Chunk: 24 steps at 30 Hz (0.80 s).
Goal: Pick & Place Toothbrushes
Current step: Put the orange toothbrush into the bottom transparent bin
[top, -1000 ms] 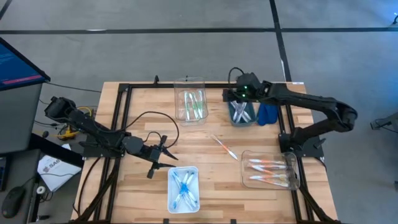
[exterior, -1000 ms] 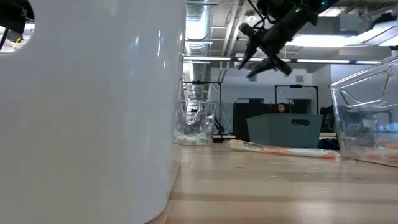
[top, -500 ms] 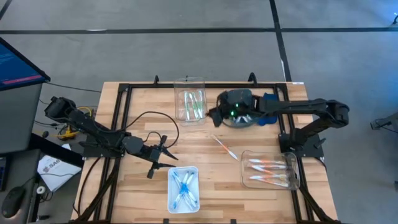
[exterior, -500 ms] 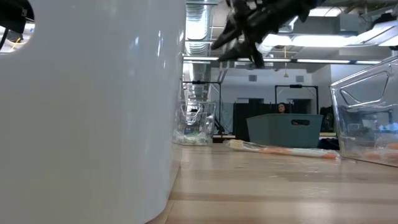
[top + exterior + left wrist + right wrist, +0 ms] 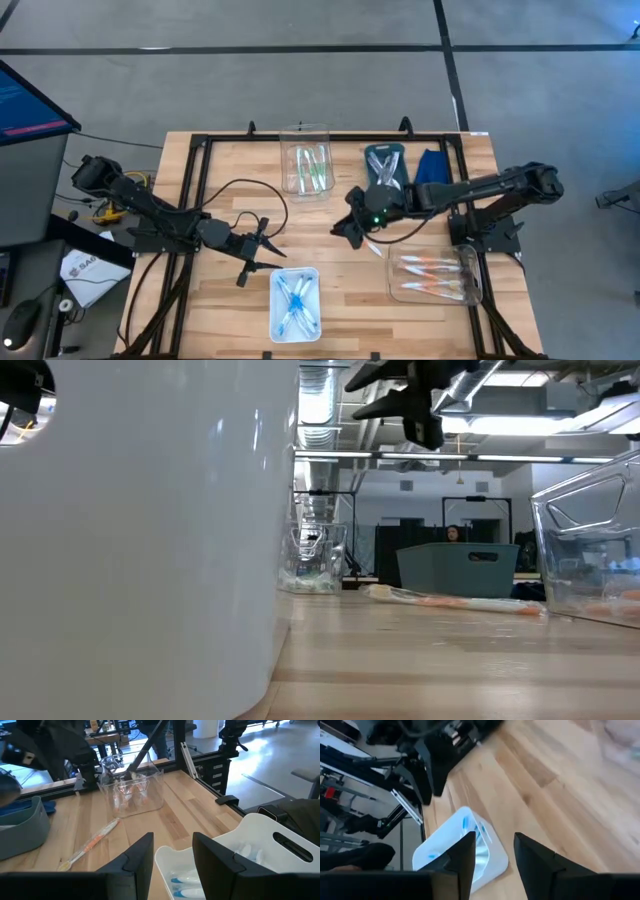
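A wooden counter (image 5: pixel 230 170) inside a black frame is seen from above, grey floor around it. One loose orange-and-white toothbrush (image 5: pixel 359 237) lies flat near the counter's middle, between the clear bin of green brushes (image 5: pixel 306 160) and the clear bin of orange ones (image 5: pixel 433 274); blue brushes fill the white tray (image 5: pixel 295 301) nearer the front. The right tool (image 5: pixel 352 228) is held above that brush, just beside it, fingers parted and empty. A good pick would be made by descending squarely across the thin handle, fingers astride it. The left tool (image 5: pixel 262 249), parted and empty, waits beside the white tray.
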Motion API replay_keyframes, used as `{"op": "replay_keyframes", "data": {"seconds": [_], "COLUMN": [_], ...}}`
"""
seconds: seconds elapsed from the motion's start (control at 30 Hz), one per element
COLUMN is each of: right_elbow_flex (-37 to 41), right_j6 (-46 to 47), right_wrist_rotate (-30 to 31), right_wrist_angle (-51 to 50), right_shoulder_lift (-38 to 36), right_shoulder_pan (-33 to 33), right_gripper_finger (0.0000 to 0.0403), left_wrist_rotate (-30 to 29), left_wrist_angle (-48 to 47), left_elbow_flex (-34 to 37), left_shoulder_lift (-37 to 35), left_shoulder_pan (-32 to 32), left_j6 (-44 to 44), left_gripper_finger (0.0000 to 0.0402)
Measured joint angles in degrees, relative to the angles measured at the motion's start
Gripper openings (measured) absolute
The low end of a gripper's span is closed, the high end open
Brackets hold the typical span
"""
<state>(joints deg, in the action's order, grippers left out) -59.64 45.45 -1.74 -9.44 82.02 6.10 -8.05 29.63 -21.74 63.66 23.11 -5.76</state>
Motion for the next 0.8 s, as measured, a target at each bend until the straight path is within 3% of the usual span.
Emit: {"op": "replay_keyframes", "data": {"seconds": [0.5, 0.67, 0.8], "right_elbow_flex": [0.0, -0.02, -0.02], "right_j6": [2.09, -8.34, -10.14], "right_wrist_rotate": [-1.44, -1.46, -1.41], "right_wrist_angle": [-3.76, -13.74, -23.34], "right_shoulder_lift": [-0.04, -0.06, 0.19], "right_shoulder_pan": [1.76, 1.72, 1.69], "right_gripper_finger": [0.0118, 0.0114, 0.0107], "left_wrist_rotate": [-0.01, 0.0, 0.0], "left_wrist_angle": [0.0, 0.05, 0.19], "left_elbow_flex": [0.0, 0.0, -0.02], "left_shoulder_lift": [0.0, 0.38, 1.1], "left_shoulder_pan": [0.0, 0.0, -0.02], "left_j6": [0.02, 0.02, 0.01], "left_gripper_finger": [0.0131, 0.0131, 0.0131]}}
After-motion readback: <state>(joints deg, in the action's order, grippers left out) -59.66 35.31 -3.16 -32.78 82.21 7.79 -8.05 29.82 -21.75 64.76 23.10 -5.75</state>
